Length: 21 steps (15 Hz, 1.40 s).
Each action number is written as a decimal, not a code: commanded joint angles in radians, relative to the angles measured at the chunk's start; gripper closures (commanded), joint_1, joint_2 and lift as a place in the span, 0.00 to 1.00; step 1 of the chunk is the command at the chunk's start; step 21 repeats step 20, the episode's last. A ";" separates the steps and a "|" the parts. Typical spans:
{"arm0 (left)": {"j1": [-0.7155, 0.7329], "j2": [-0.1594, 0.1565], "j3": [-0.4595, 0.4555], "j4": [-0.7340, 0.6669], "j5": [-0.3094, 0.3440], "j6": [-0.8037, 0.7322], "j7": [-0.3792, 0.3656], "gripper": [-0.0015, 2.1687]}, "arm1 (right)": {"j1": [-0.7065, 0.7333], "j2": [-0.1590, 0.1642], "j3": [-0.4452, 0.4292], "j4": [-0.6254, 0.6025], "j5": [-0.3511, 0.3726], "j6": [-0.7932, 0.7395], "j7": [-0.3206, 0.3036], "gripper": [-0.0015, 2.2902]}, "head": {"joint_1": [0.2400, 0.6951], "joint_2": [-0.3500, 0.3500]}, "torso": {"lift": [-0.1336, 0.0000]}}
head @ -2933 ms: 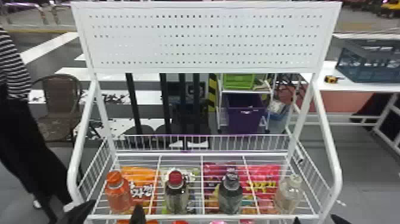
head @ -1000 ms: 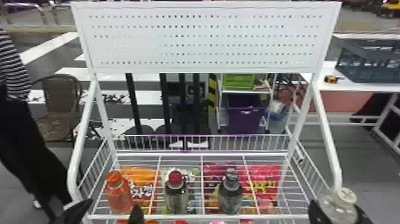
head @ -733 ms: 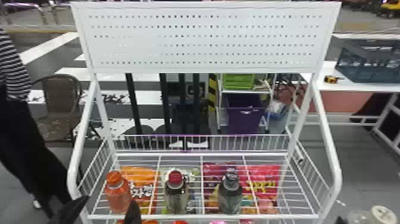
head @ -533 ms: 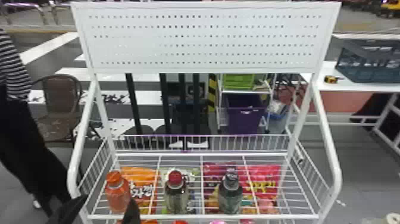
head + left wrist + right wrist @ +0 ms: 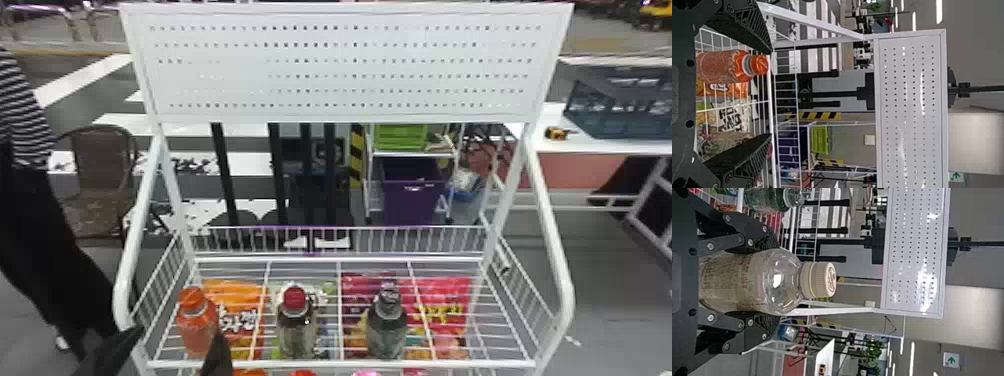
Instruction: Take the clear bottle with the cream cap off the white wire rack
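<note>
In the head view my left gripper (image 5: 175,352) stands at the front left of the white wire rack (image 5: 340,364), its two fingers apart near the orange-capped bottle (image 5: 196,322). The left wrist view has my left gripper (image 5: 770,94) open, with the orange-capped bottle (image 5: 730,65) between its fingers but not gripped. In the right wrist view my right gripper (image 5: 775,282) is shut on the body of the clear bottle with the cream cap (image 5: 777,282). That bottle is upright and off the rack.
Still on the rack's shelf are a red-capped bottle (image 5: 296,325) and a dark-capped bottle (image 5: 387,322), with snack bags (image 5: 442,310) seen beneath the wires. The rack's curved side rail (image 5: 552,250) rises at the right.
The clear bottle went from the shelf's right end out to the right and out of the head view with my right gripper. My left gripper shifted slightly; the other bottles stayed put.
</note>
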 commanded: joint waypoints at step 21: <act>-0.014 -0.006 -0.002 -0.002 0.000 0.018 0.002 0.07 | -0.047 0.001 -0.001 0.039 -0.020 -0.009 0.009 0.80 | 0.57 0.50 | 1.00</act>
